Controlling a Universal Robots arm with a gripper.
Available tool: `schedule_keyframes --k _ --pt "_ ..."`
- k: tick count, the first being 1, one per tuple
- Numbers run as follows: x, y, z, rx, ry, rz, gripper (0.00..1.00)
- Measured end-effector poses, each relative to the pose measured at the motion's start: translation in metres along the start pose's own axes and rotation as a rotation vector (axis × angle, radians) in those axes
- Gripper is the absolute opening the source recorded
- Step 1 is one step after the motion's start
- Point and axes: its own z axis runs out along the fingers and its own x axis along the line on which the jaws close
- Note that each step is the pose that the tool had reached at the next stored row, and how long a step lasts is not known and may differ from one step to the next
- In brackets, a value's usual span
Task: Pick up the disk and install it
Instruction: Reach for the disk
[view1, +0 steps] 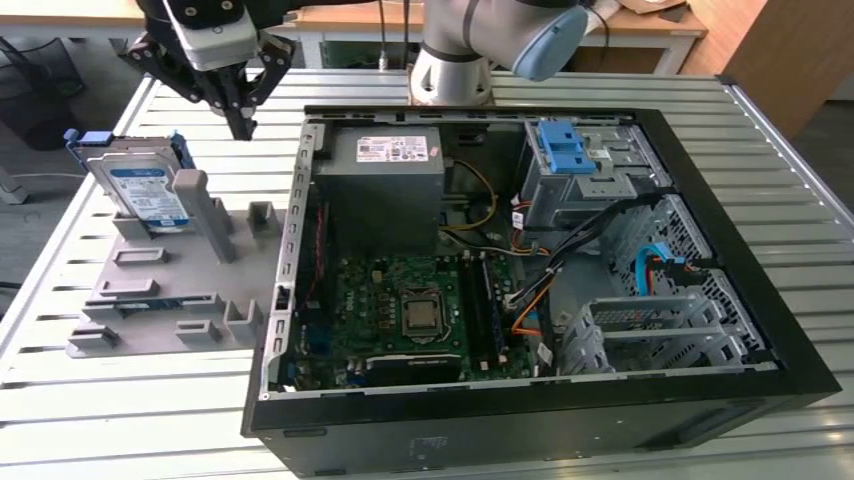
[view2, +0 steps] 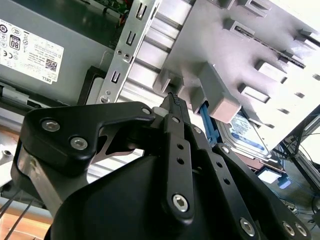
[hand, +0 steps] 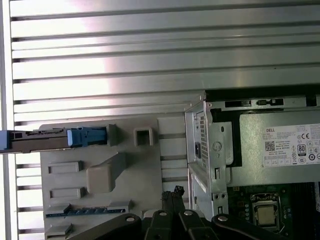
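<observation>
The disk (view1: 144, 190), a silver drive with a white-and-blue label in a blue carrier, stands on edge in the grey holder (view1: 160, 290) on the exterior view's left. It stands beside an upright post of the holder. In the first wrist view the disk (hand: 55, 138) appears edge-on, and in the second wrist view the disk (view2: 247, 132) peeks out behind the holder. My gripper (view1: 243, 128) hangs above the table between the disk and the computer case, apart from both. Its black fingers (view2: 172, 100) are shut together, holding nothing. The closed gripper (hand: 173, 192) also shows in the first wrist view.
The open black computer case (view1: 747, 250) lies on the slatted metal table (view1: 107, 420). Inside it are a grey power supply (view1: 387, 170), the motherboard (view1: 414, 310) and a metal drive cage with a blue latch (view1: 567, 150). The holder has several raised posts and slots.
</observation>
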Motion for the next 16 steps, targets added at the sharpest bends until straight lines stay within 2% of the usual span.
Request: schedule_keyframes --k 6,16 --pt "0.0027 -0.0002 0.0001 0.0 -0.0001 0.0 0.11" --pt "0.028 -0.0019 0.0016 0.0005 0.0067 0.0 0.11"
